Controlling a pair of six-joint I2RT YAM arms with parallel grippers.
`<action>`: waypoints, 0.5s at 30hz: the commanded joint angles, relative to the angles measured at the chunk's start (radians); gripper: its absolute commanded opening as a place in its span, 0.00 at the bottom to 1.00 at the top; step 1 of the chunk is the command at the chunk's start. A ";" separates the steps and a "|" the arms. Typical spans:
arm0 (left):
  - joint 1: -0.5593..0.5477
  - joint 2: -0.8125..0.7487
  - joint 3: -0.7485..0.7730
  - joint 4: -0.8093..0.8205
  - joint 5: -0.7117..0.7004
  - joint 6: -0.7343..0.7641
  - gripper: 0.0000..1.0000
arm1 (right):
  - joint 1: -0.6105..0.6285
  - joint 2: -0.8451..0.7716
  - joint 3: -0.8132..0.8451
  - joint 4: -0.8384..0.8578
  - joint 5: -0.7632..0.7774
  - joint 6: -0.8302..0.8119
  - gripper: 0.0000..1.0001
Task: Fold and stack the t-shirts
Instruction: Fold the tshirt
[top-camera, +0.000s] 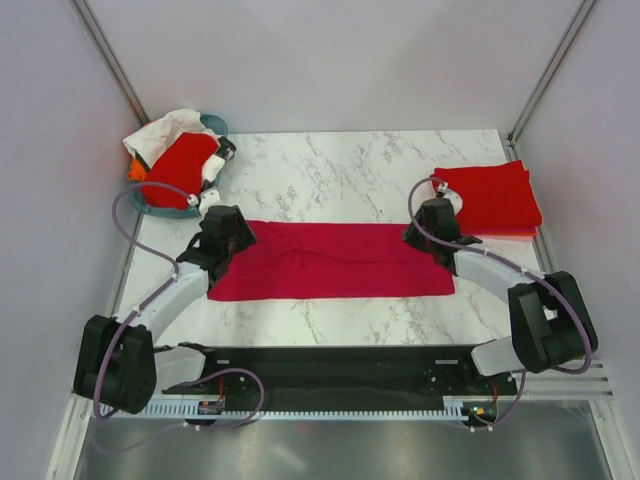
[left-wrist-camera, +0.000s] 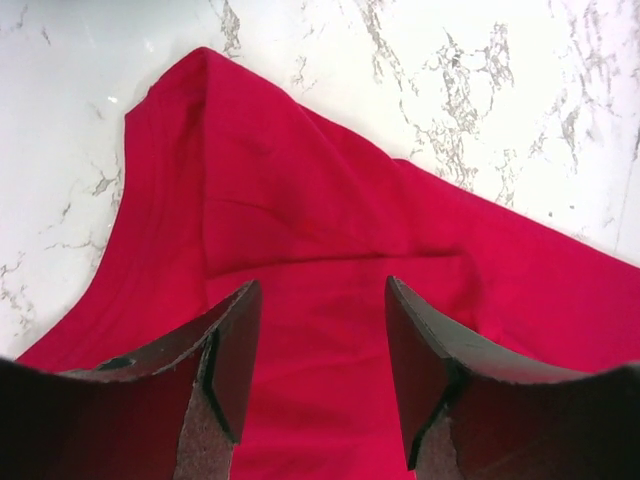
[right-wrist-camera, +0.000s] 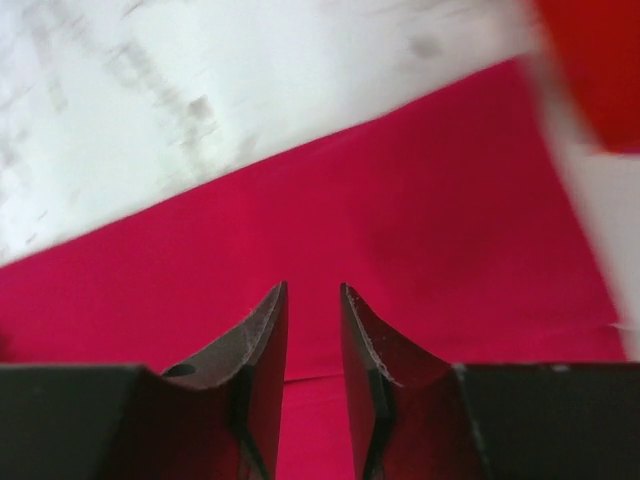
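Note:
A deep crimson-pink t-shirt (top-camera: 330, 262) lies folded into a long flat band across the middle of the marble table (top-camera: 350, 170). My left gripper (top-camera: 232, 236) hovers over its left end, and in the left wrist view the left gripper (left-wrist-camera: 320, 292) is open, with only the shirt (left-wrist-camera: 300, 190) showing below the gap. My right gripper (top-camera: 424, 234) is over the band's right end. In the right wrist view the right gripper (right-wrist-camera: 312, 292) is open by a narrow gap, nothing pinched, above the cloth (right-wrist-camera: 420, 220). Folded bright red t-shirts (top-camera: 490, 196) are stacked at the back right.
A teal basket (top-camera: 216, 126) at the back left corner holds a red shirt (top-camera: 180, 160) and a white cloth (top-camera: 165, 130). Grey walls close in on both sides. The red stack (right-wrist-camera: 598, 60) sits just beyond the band's right end.

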 joint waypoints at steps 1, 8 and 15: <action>0.030 0.098 0.091 -0.015 0.044 -0.032 0.60 | 0.083 0.080 0.090 0.140 -0.244 -0.018 0.36; 0.071 0.279 0.268 -0.089 0.058 -0.066 0.58 | 0.271 0.336 0.322 0.251 -0.477 0.005 0.43; 0.103 0.440 0.383 -0.207 0.064 -0.140 0.52 | 0.362 0.555 0.526 0.262 -0.551 0.066 0.48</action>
